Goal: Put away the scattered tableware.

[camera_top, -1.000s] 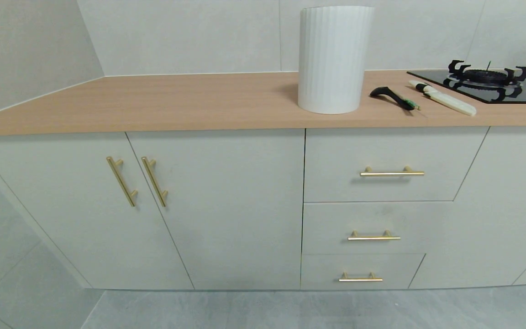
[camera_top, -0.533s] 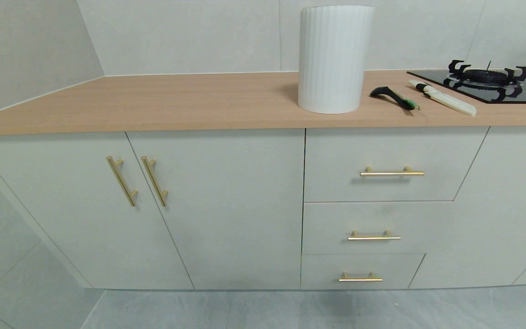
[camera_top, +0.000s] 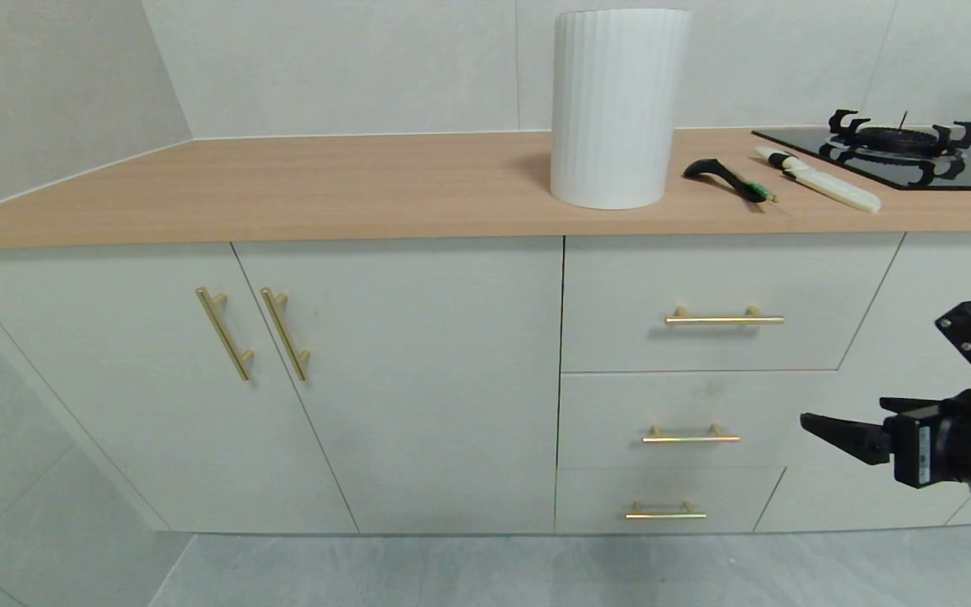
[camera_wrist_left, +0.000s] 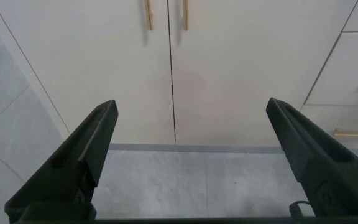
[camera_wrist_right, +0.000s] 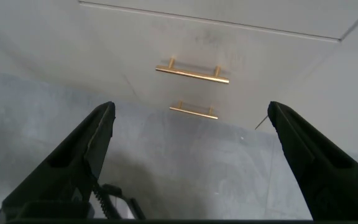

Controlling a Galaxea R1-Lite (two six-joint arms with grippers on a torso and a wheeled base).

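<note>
Right gripper: fingers spread wide, empty, held low before the drawers. Left gripper: likewise spread and empty, facing the cupboard doors. Tableware: a black-handled utensil and a white knife, lying on the counter between a tall white ribbed holder and the hob. Step, by my judgement: approach, nothing picked up yet. Next I must raise an arm to counter height and close on one handle.

Utensil between canister and knife
</note>
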